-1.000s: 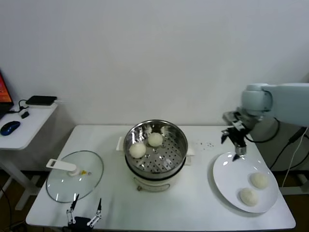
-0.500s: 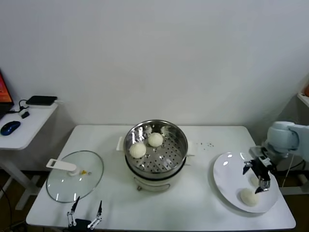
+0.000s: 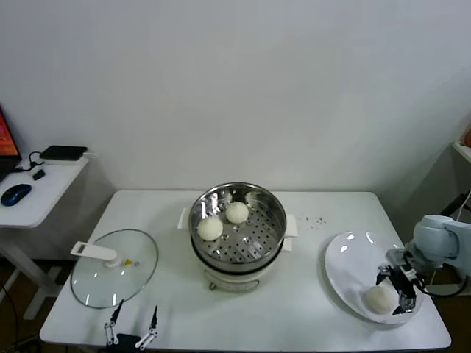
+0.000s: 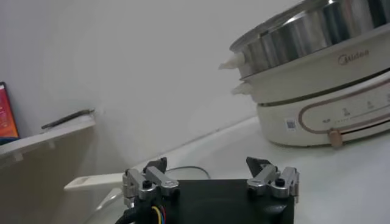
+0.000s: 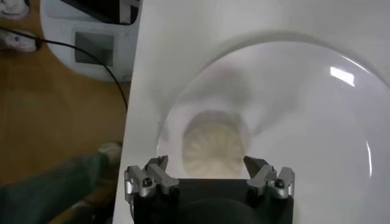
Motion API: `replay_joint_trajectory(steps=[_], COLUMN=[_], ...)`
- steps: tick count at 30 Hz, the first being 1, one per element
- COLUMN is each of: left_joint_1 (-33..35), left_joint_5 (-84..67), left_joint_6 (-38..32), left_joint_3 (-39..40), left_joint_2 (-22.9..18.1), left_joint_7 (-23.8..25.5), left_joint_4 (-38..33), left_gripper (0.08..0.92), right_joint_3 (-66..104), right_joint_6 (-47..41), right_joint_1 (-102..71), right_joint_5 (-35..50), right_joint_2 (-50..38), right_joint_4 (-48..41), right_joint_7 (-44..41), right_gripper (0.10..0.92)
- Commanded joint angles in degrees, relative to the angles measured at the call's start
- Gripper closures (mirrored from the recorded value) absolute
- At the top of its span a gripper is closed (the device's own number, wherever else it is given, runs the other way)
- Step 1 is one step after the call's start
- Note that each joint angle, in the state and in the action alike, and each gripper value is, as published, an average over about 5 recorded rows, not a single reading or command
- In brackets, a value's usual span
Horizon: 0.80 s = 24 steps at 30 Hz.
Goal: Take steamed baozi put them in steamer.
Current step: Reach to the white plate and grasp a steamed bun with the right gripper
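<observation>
The steel steamer (image 3: 271,220) stands on its white cooker base at the table's middle and holds two baozi (image 3: 210,229) (image 3: 236,212). It also shows in the left wrist view (image 4: 317,33). On the white plate (image 3: 344,261) at the right one baozi (image 3: 379,298) shows. My right gripper (image 3: 395,291) is low over the plate's right side, open, and covers the spot just beside that bun. In the right wrist view a baozi (image 5: 213,149) lies on the plate between the open fingers of the right gripper (image 5: 207,164). My left gripper (image 3: 132,329) is parked open at the table's front edge.
The glass lid (image 3: 114,268) with a white handle lies flat at the front left. A side table with a mouse (image 3: 15,194) stands at the far left. The plate sits close to the table's right edge, with floor and a cable beyond (image 5: 73,49).
My right gripper has moved from behind the plate forward and down onto the plate's right side, and now covers one of the two buns there. The left arm has not moved.
</observation>
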Motion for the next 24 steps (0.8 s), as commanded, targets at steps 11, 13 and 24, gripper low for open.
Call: replay_joint_trajectory(steps=[11, 13, 24], left_joint_1=[-0.1, -0.1, 0.1], left_joint_5=[0.1, 0.1, 0.0], left_joint_6=[0.4, 0.4, 0.4], left_joint_3=[-0.1, -0.2, -0.3], left_joint_2=[0.0, 0.0, 0.1], left_joint_7=[0.1, 0.1, 0.0], left_joint_4=[0.0, 0.0, -0.6], left_gripper=[0.177, 0.177, 0.177], right_joint_3=[7.2, 6.9, 4.7], right_joint_6=[0.0, 0.0, 0.0], right_joint_1=[-6.4, -6.0, -3.2], right_joint_5=[-1.9, -1.7, -0.6], right_joint_2=[-0.7, -0.8, -0.4], right_joint_4=[-1.8, -1.8, -0.7], right_joint_7=[-0.3, -0.5, -1.5], right_gripper=[0.217, 0.246, 0.416])
